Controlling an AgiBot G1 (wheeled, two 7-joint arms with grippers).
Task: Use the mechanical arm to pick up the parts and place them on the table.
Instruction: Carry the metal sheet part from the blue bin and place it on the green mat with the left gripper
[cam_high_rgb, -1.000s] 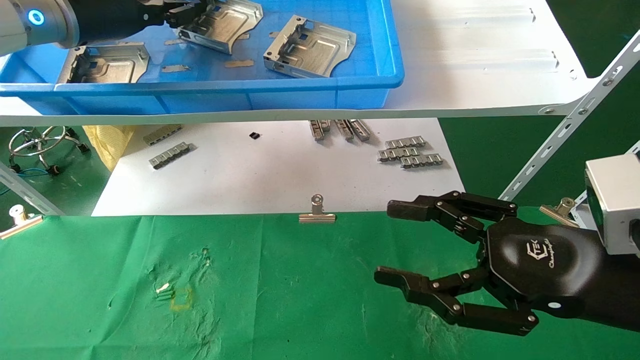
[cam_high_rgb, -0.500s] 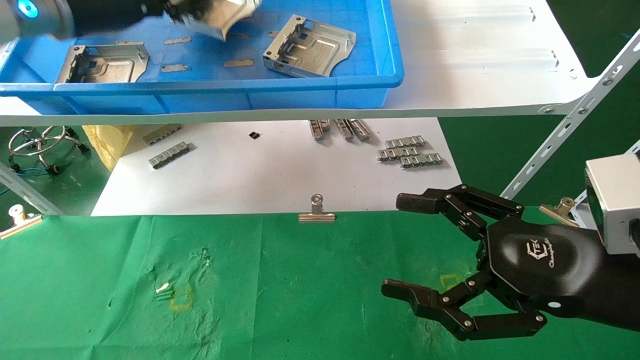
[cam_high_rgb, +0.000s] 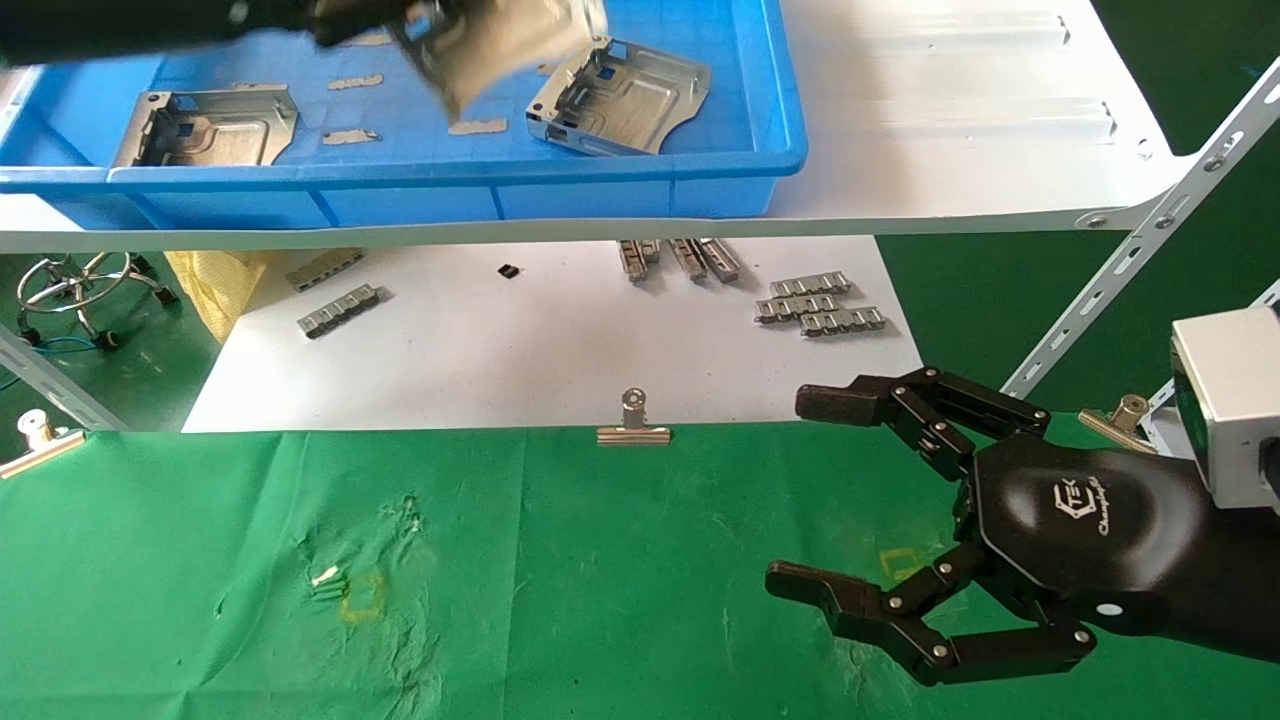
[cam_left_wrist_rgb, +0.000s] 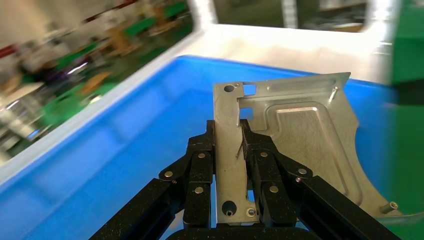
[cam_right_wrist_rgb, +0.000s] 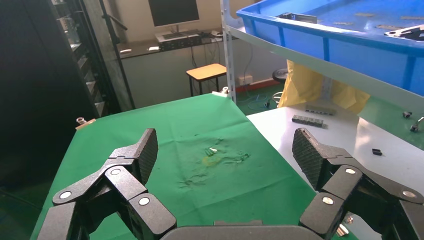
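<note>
Nearest: right tool, glossy black jointed-finger hand w/ white logo & silver wrist box, hovered over the right side of the green-cloth table, fingers spread wide, nothing in them; looked idle. Wrist view agreed: right tool gaped over bare cloth.

Beyond the table edge: white sheet w/ small grey ridged strips and a silver binder clip at the cloth edge. Not task items.

Farthest, up on the white shelf board: blue plastic bin holding two roughly square silver sheet-metal brackets, one at the bin's left end, one right of centre.

Left tool, same black hand, was above the bin, fingers closed on a third silver bracket, pinching its folded edge from both sides; bracket was lifted clear of the bin floor, blurred, tilted.

Key relation: the held part sat high and far back on the robot's left, so the table lay below and nearer. Judged next need: carry it out over the bin's front wall, then down onto the cloth. Left arm had the part; the right was nearer the table but empty
</note>
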